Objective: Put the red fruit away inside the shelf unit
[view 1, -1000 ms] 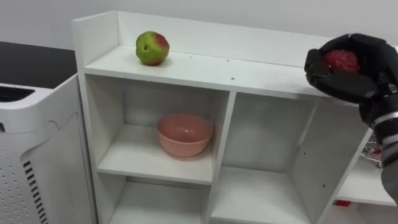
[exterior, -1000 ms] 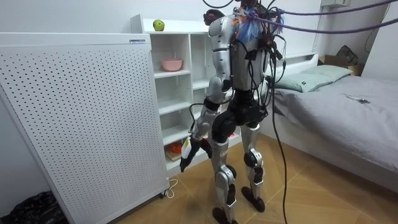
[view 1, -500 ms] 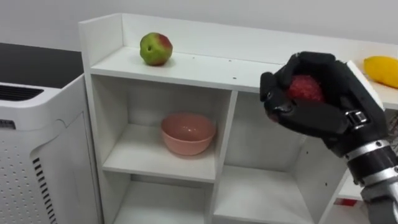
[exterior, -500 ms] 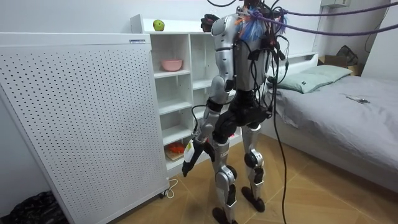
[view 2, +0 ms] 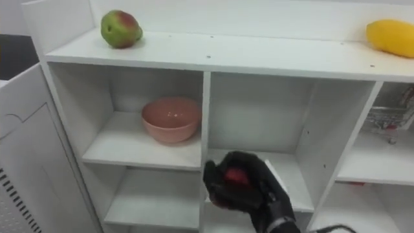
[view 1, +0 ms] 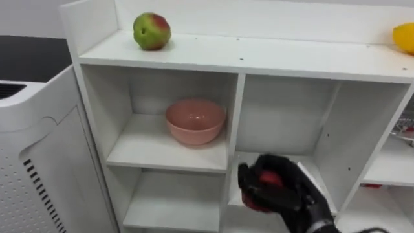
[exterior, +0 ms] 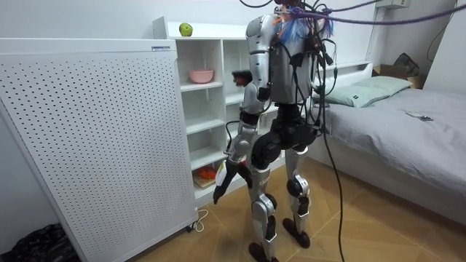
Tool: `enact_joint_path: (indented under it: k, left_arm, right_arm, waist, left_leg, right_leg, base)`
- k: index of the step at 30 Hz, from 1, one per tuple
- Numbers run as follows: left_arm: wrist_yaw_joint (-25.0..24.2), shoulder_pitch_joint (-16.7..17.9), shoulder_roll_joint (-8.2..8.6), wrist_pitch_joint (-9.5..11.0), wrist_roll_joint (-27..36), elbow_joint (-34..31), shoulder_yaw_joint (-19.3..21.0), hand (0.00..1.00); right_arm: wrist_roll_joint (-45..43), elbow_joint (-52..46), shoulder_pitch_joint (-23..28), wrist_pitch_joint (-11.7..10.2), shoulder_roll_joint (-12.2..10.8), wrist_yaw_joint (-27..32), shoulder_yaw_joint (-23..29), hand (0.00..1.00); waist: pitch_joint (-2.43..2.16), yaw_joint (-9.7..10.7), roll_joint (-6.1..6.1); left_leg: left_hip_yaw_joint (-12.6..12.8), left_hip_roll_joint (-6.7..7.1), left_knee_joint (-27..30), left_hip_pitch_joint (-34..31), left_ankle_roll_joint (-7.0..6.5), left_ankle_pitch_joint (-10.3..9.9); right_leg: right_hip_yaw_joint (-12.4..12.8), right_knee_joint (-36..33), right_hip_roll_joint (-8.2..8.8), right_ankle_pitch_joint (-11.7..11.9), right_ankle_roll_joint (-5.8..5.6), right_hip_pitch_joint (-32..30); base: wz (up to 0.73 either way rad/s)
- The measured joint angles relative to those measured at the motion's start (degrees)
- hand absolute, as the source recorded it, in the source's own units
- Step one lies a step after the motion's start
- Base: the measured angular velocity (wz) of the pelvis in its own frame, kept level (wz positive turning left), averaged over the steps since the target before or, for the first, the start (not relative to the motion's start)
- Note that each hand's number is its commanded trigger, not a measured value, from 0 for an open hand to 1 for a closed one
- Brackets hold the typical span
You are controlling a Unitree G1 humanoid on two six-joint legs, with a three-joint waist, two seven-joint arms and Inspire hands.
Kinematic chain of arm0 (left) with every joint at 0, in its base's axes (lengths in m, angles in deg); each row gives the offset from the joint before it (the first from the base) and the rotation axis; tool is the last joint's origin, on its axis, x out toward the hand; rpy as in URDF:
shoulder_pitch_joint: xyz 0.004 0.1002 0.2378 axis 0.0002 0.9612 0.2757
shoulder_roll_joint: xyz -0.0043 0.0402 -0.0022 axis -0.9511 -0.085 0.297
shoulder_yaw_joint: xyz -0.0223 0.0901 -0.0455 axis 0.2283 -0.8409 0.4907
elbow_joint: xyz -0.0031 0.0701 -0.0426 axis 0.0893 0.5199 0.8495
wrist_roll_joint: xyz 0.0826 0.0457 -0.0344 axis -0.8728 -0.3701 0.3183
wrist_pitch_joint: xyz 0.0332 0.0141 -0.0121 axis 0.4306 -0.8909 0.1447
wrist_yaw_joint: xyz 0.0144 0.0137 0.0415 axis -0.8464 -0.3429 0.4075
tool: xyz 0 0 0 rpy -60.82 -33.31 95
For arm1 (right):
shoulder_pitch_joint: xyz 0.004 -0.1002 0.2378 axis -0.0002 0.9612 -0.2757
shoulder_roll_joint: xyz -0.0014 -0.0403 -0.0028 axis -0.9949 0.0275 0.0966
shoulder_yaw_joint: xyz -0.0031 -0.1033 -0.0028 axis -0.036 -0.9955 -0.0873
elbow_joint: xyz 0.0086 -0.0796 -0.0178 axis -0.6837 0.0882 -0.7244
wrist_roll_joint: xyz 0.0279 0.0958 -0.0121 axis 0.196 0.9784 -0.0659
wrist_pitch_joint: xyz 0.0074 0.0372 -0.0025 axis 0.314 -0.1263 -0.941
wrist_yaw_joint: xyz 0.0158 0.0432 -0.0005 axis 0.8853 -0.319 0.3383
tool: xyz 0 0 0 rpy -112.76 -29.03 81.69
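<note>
— On the top shelf (view 1: 259, 57), far left, the apple (view 1: 152, 31); pink bowl (view 1: 195, 121) below. What's changed?
— The right hand (view 1: 284, 191), clenched round the red fruit (view 1: 269, 179), has dropped to the middle compartment (view 1: 284, 120)

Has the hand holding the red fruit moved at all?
Yes. The right hand, shut on the red fruit, has dropped from the closet's top board to the compartment right of the pink bowl.
</note>
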State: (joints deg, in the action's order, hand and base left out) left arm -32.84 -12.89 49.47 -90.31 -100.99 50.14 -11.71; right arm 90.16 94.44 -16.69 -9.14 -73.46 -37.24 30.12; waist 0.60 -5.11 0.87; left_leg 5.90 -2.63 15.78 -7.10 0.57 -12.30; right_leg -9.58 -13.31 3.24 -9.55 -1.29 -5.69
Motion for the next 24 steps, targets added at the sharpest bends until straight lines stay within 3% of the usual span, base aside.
enact_joint_path:
  k: [7, 9, 14, 19, 24]
  left_arm:
    - [0.1, -1.8, 0.56, 0.4, 6.6, 2.8, -1.3, 0.00]
    - [0.0, -2.4, 0.65, 0.4, 7.2, 3.0, -2.1, 0.00]
    - [0.0, -3.1, 0.75, 0.3, 10.8, 2.9, -3.6, 0.00]
    - [-0.1, -3.0, 1.02, -0.7, 11.3, 2.0, -4.8, 0.00]
    - [-0.5, -3.0, 1.20, -1.2, 13.4, 0.6, -5.9, 0.00]
  right_arm:
    - [11.6, 12.9, -3.0, -0.5, -2.1, 2.5, 0.1, 1.00]
    - [19.6, 16.9, -5.5, -0.5, -2.5, 3.9, 0.3, 1.00]
    - [34.4, 24.1, -11.1, -0.4, -2.7, 5.8, 2.2, 1.00]
    - [47.5, 28.2, -13.9, -0.2, -1.5, 6.4, 6.5, 1.00]
    - [56.9, 35.4, -21.2, 0.0, 0.6, 6.3, 9.6, 1.00]
  waist:
    - [0.10, 0.0, -0.31]
    - [0.95, -0.1, -0.24]
    - [1.54, -0.4, -0.40]
    - [1.69, -1.6, -0.23]
    - [1.87, -2.7, -0.26]
  left_leg:
    - [0.1, 0.08, 1.1, -5.3, -0.35, 0.4]
    - [0.1, 0.34, 2.1, -7.8, -0.63, 0.6]
    - [0.1, 0.83, 5.9, -15.6, -1.20, 0.9]
    - [0.1, 1.75, 9.1, -22.8, -1.69, 1.2]
    - [0.2, 2.34, 12.3, -28.9, -1.87, 1.4]
  right_leg:
    - [0.1, -4.9, 0.61, 0.0, -0.01, -7.5]
    - [-0.1, -6.2, 1.07, -0.1, -0.02, -10.0]
    - [0.1, -9.2, 1.95, -0.2, 0.14, -17.4]
    - [0.2, -15.2, 3.73, -1.9, 0.57, -25.4]
    - [0.9, -19.9, 4.81, -3.1, 0.83, -32.3]
  base:
    - [-0.05]
    - [0.05]
    - [0.02]
    - [0.09]
    - [0.07]
